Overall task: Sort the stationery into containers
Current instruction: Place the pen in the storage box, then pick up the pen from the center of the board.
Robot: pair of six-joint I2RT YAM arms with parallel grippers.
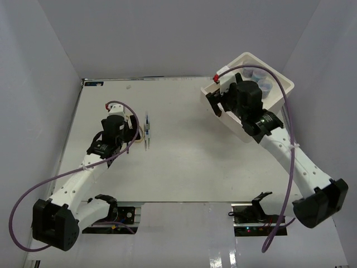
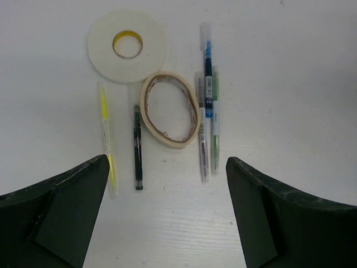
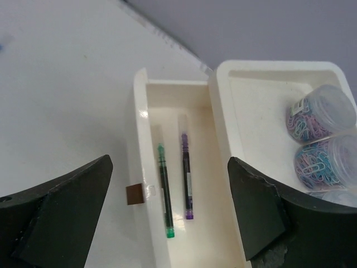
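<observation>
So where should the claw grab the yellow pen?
Probably mid-barrel, coming straight down from above with the left claw straddling its thin width. The yellow pen lies flat on the table, with a bare gap between it and the black pen for one finger.

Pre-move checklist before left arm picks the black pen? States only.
1. Left gripper open, empty: ok.
2. Black pen apart from yellow pen: ok.
3. Tan ring close beside black pen, may get nudged: not ok.
4. Drawer open, green pen and purple pen inside, room left: ok.
5. Right gripper open over drawer, may block a drop: not ok.
</observation>
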